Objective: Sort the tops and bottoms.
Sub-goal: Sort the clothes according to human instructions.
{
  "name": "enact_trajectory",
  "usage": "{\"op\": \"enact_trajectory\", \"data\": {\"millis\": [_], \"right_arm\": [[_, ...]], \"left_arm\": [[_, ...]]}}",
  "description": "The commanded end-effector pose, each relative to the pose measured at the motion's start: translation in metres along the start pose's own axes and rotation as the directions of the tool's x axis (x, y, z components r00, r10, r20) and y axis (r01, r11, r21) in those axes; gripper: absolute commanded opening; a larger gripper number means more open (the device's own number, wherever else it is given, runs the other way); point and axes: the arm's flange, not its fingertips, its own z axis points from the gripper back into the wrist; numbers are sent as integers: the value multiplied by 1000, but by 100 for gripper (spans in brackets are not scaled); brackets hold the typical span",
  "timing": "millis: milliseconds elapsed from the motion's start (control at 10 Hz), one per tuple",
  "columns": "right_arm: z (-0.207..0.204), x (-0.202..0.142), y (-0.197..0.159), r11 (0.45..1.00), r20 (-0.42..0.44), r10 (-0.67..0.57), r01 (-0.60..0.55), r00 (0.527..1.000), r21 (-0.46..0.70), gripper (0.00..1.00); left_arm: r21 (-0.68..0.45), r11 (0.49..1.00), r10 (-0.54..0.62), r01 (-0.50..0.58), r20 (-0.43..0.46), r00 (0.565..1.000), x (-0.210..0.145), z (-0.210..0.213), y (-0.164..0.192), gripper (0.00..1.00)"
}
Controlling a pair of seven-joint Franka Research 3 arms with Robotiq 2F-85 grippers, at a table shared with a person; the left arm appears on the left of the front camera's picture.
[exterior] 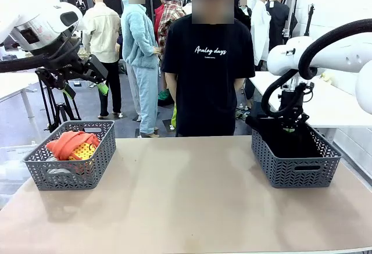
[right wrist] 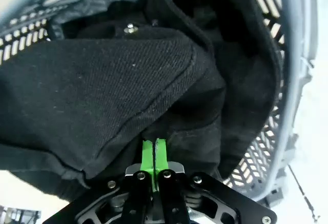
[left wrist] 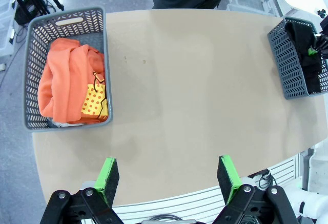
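Our right gripper (right wrist: 154, 155) has its green pads pinched together on the black bottoms (right wrist: 102, 85) in the right basket (exterior: 295, 161); we think this thick, floppy cloth needs a hold on a fold.

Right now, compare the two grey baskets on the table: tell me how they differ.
The left basket holds a bright orange top with a yellow print patch; the right basket holds black bottoms. The right pincer sits over the right basket, shut on the black cloth; the left pincer is open, high above the table and away from the left basket. Both are grey plastic with the same herringbone walls.
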Motion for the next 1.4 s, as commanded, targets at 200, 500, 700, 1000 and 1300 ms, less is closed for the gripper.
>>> {"op": "enact_trajectory", "data": {"millis": [200,500,700,1000,1300], "right_arm": [[14,-16,-2,999,47,-30,28,998,47,17],[29,-22,-2,999,67,-9,6,998,40,74],[40,-25,-4,999,89,-1,-3,996,42,100],[55,-30,-7,999,96,0,-4,995,42,100],[61,-32,-7,999,71,6,-10,997,49,100]], "left_arm": [[-7,1000,-3,3,0,1000,0,1,3,100],[-7,1000,-3,3,0,1000,0,1,3,100],[-7,1000,-3,3,0,1000,0,1,3,100],[-7,1000,-3,3,0,1000,0,1,3,100],[-7,1000,-3,3,0,1000,0,1,3,100]]}}
